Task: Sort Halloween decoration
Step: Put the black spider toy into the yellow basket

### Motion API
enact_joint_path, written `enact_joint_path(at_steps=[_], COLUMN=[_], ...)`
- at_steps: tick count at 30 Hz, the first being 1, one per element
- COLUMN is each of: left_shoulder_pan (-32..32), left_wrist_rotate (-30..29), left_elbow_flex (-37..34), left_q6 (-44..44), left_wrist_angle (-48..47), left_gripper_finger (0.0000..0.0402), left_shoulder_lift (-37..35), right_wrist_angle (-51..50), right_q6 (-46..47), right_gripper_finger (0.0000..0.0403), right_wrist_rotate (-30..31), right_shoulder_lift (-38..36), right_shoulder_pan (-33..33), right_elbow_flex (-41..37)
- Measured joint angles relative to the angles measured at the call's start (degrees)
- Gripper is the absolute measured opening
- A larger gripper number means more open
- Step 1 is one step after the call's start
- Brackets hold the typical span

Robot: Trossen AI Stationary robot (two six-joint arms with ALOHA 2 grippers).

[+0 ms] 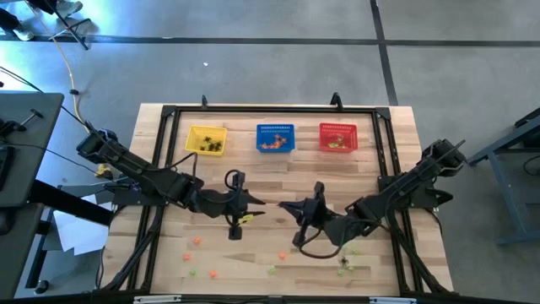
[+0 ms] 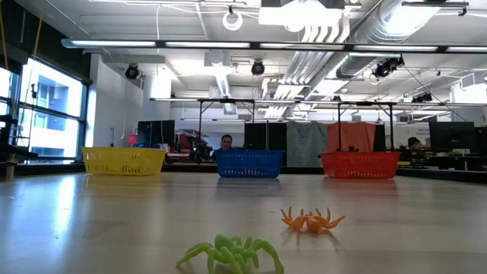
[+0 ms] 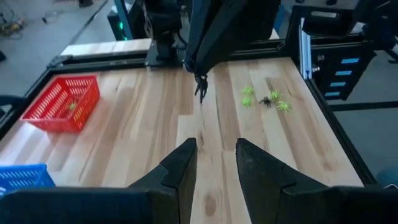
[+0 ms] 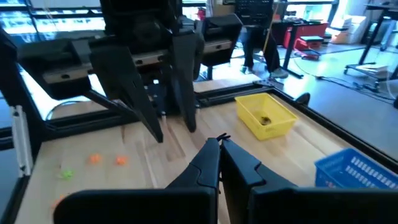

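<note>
Baskets along the table's far edge: yellow holds black spiders, blue orange, red green (few); left gripper parted, empty; right gripper pinches a black spider.

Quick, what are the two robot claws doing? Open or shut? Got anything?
Left gripper: open, holding nothing, above the wooden table.
Right gripper: shut on a tiny black plastic spider.
</note>
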Motion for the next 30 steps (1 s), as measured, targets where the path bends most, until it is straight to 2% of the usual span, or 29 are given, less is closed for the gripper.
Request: enact_joint_path(at_steps=[6, 18, 30], left_shoulder_pan=[0.59, 2.89, 4.24], left_wrist_rotate=[-0.07, 0.12, 0.46], left_elbow_flex=[-0.02, -0.02, -0.02], left_q6=[4.29, 10.06, 10.01], left_wrist_angle=[4.00, 12.27, 14.06], left_gripper_finger=[0.0099, 0.0099, 0.0096], left_shoulder_lift=[1.13, 5.52, 5.88], right_wrist_angle=[2.03, 3.23, 3.29], right_q6=[-0.30, -2.77, -3.26], right_gripper_finger=[0.0000, 0.0000, 0.0000], right_wrist_rotate=[-3.15, -4.17, -4.77], right_shoulder_lift=[0.00, 0.02, 0.02], right_shoulder_pan=[-0.77, -1.68, -2.31], right_elbow_flex=[0.00, 0.00, 0.00])
